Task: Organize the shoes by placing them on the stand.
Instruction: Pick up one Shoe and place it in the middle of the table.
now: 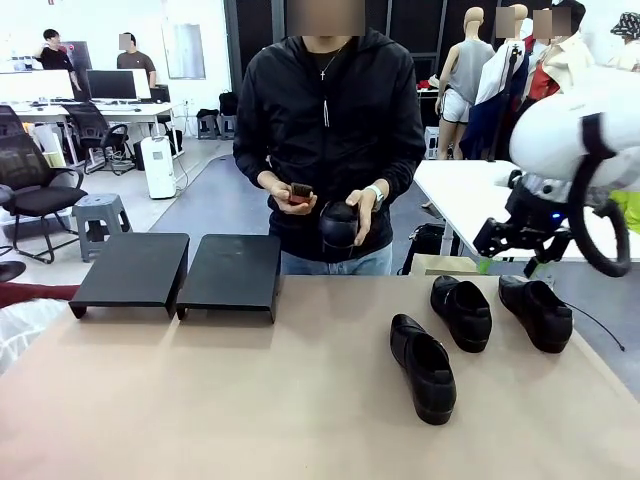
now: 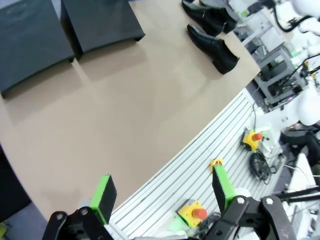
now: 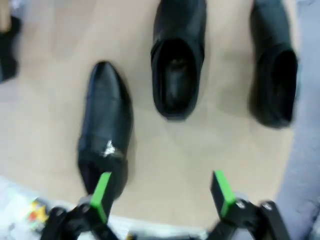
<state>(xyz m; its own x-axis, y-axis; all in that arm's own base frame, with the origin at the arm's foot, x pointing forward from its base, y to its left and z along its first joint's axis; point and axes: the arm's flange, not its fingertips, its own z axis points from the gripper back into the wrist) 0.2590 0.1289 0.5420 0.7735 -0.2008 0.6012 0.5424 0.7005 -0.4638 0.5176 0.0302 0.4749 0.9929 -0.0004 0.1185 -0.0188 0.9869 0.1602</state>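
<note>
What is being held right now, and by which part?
Left gripper and right gripper are open, empty. The person's hand cups one shoe by its side; the other hand holds a small reddish device.

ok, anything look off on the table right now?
Nothing damaged or spilled. Three shoes lie loose on the table, right side, none on the stand; the fourth shoe is in the person's hand.

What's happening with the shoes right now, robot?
Left gripper open, right gripper open. Three shoes on table, fourth in person's hand. Stand holds none. Nothing blocking.
</note>
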